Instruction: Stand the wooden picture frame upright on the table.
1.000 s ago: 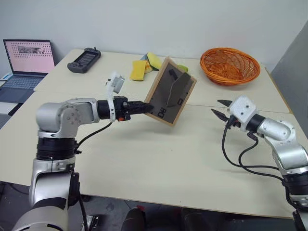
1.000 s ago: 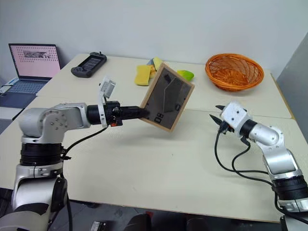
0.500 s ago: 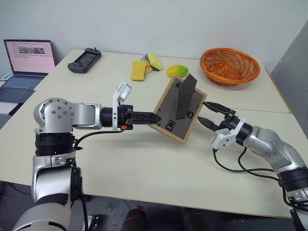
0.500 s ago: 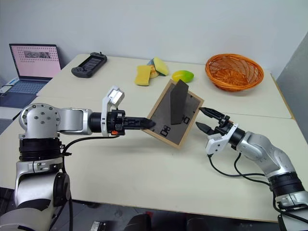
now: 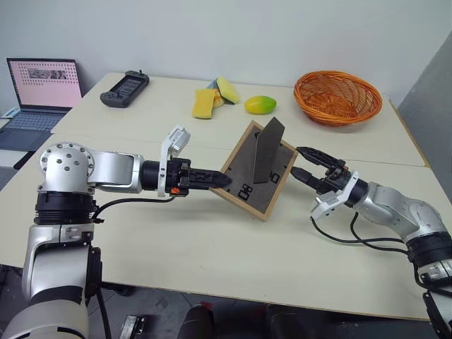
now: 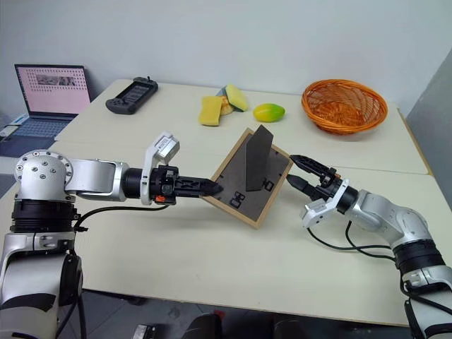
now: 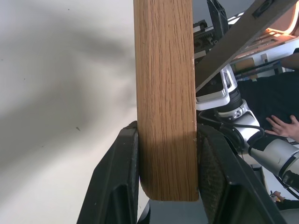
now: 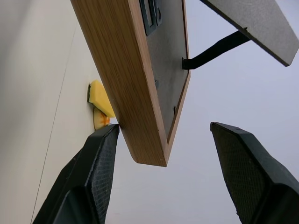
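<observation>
My left fingers [image 5: 220,180] pinch the wooden picture frame's [image 5: 258,171] edge, tilted over the counter [image 5: 212,247]; my right fingers [image 5: 305,163] spread wide around its other corner. Orange basket [image 5: 337,96] behind.

Grained light-wood picture frame [image 5: 256,171] with matt grey back, smooth matt table [image 5: 212,240], woven basket [image 5: 337,95]

The left pincer [image 6: 212,188] clamps the tilted wooden picture frame [image 6: 248,178] while the right pincer [image 6: 295,174] gapes beside it.
</observation>
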`<state>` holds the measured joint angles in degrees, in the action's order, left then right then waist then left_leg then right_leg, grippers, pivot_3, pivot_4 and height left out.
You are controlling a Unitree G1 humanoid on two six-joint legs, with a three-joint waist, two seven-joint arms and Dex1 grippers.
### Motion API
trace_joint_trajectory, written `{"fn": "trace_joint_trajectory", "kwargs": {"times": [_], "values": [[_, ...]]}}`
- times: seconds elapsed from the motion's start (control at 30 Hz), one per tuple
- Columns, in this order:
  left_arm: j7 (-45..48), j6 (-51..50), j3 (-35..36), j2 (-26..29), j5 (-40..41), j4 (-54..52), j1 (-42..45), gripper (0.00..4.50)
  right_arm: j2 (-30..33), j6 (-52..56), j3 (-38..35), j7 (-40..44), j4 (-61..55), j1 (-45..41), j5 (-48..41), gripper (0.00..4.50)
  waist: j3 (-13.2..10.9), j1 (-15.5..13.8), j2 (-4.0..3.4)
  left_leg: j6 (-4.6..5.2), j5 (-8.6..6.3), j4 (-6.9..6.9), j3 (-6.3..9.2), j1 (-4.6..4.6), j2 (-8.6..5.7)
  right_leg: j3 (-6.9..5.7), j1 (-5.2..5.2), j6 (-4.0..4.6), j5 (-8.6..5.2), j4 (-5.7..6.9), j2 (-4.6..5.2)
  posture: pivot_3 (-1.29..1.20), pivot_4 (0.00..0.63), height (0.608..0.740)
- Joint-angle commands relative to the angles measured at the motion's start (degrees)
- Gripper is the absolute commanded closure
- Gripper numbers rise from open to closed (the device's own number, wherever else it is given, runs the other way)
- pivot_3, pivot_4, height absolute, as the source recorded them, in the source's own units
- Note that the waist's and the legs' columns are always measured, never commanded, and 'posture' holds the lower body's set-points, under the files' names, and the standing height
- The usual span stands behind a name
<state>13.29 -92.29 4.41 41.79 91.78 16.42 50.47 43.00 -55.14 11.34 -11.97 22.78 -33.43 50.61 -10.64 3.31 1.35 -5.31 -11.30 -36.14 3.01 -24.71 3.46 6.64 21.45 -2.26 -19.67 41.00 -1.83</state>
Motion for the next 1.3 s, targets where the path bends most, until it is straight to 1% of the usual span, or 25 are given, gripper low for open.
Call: {"fn": "trace_joint_trajectory", "kwargs": {"times": [0.03, 0.53, 0.63, 0.67, 0.73, 0.8, 0.83, 1.03, 1.23, 1.3], "values": [[-1.5, -0.2, 0.4, 0.2, 3.9, -0.4, 0.9, 3.18, -0.5, -0.5, 0.2, -2.1, -1.8, -2.2, -0.5, 1.20, 0.0, 0.0, 0.00, -0.01, 0.00, 0.00, 0.00, 0.01, 0.00, 0.00, 0.00, 0.00, 0.00, 0.00, 0.00, 0.00, 0.150, 0.740], [-5.1, 1.2, -0.9, 0.7, 8.6, -0.8, 0.3, 3.18, -1.9, 0.7, 1.7, -3.0, -1.8, -3.2, -0.7, 1.20, 0.0, 0.0, 0.00, -0.03, 0.03, -0.01, 0.02, 0.01, -0.01, -0.01, -0.02, 0.01, 0.00, 0.03, 0.00, 0.00, 0.150, 0.740], [-5.7, 1.8, -1.2, 0.8, 9.6, -0.8, 0.2, 3.18, -1.8, 0.5, 1.8, -3.1, -1.9, -3.3, -0.8, 1.73, 0.0, 0.0, 0.00, -0.03, 0.03, -0.02, 0.03, 0.01, -0.01, -0.01, -0.02, 0.01, 0.00, 0.03, 0.01, 0.00, 0.150, 0.740], [-5.9, 2.0, -1.3, 0.9, 9.8, -0.9, 0.1, 3.18, -1.7, 0.4, 1.8, -3.1, -1.9, -3.2, -0.8, 1.83, 0.0, 0.0, 0.00, -0.03, 0.03, -0.02, 0.03, 0.01, -0.01, -0.01, -0.02, 0.01, 0.00, 0.04, 0.01, 0.00, 0.150, 0.740], [-6.2, 2.4, -1.7, 1.0, 10.4, -1.0, 0.0, 3.18, -1.7, 0.3, 1.8, -3.1, -1.9, -3.3, -0.9, 2.43, 0.0, 0.0, 0.00, -0.03, 0.03, -0.02, 0.03, 0.01, -0.01, -0.02, -0.02, 0.01, 0.00, 0.04, 0.01, 0.00, 0.150, 0.740], [-6.6, 2.8, -2.0, 1.2, 11.1, -1.0, -0.1, 3.18, -1.6, 0.3, 1.9, -3.1, -1.9, -3.3, -0.8, 2.90, 0.0, 0.0, 0.00, -0.03, 0.03, -0.02, 0.03, 0.01, -0.01, -0.01, -0.02, 0.01, 0.00, 0.04, 0.01, 0.00, 0.150, 0.740], [-6.8, 3.0, -2.2, 1.2, 11.4, -1.0, 0.0, 3.18, -1.5, 0.3, 1.9, -3.2, -1.9, -3.3, -0.8, 3.00, 0.0, 0.0, 0.00, -0.03, 0.03, -0.02, 0.03, 0.01, -0.01, -0.02, -0.02, 0.01, 0.00, 0.05, 0.01, 0.00, 0.150, 0.740], [-7.5, 4.0, -3.1, 1.5, 12.4, -1.3, -0.3, 3.18, -1.3, 1.0, 2.0, -3.1, -2.0, -2.9, -0.9, 3.06, 0.0, 0.0, 0.00, -0.03, 0.03, -0.04, 0.03, 0.01, -0.02, -0.01, -0.03, 0.01, 0.00, 0.05, 0.01, 0.00, 0.150, 0.740], [-7.8, 5.1, -3.1, 1.3, 10.8, -1.5, -0.5, 3.18, -1.2, 1.4, 1.9, -2.9, -2.2, -2.7, -1.4, 3.07, 0.0, 0.0, 0.00, -0.03, 0.03, -0.05, 0.04, 0.01, -0.02, -0.02, -0.02, 0.01, 0.01, 0.07, 0.01, 0.00, 0.150, 0.740], [-7.8, 5.3, -3.0, 1.2, 11.0, -1.5, -0.6, 2.50, -1.2, 1.4, 2.0, -2.7, -2.1, -2.7, -1.5, 3.07, 0.0, 0.0, 0.00, -0.03, 0.03, -0.05, 0.04, 0.01, -0.02, -0.02, -0.02, 0.01, 0.01, 0.07, 0.01, 0.00, 0.150, 0.740]]}}
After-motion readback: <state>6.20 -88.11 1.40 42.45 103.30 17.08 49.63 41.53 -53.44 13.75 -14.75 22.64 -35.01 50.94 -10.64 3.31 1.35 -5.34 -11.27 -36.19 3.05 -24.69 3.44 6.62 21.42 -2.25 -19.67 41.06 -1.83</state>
